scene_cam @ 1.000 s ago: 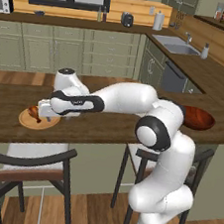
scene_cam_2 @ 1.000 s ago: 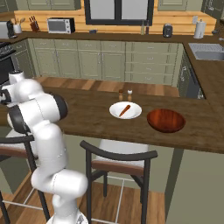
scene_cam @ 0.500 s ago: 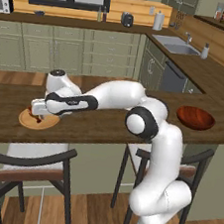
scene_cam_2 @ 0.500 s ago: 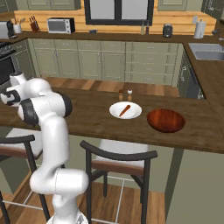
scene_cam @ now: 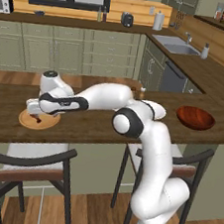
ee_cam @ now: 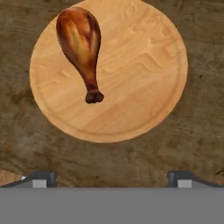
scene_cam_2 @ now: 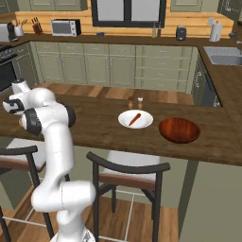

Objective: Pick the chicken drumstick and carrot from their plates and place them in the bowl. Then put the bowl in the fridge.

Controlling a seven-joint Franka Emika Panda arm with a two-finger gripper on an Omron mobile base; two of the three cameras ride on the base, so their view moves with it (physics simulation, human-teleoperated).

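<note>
Swinging farther left than before, the hand [scene_cam: 37, 116] now hangs wide open over the wooden plate [ee_cam: 144, 78]. Its arm hides most of the chicken drumstick [ee_cam: 80, 41] from the left base camera. At the bottom edge of the hand camera, at 6 o'clock, only the fingertips [ee_cam: 41, 178] peek up.

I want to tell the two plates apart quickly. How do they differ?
The wooden plate is tan with a shallow groove near its edge and holds the drumstick; the white plate is plain and holds the carrot. The wooden plate lies under the gripper; the white one sits beside the bowl. Both are round and flat.
</note>
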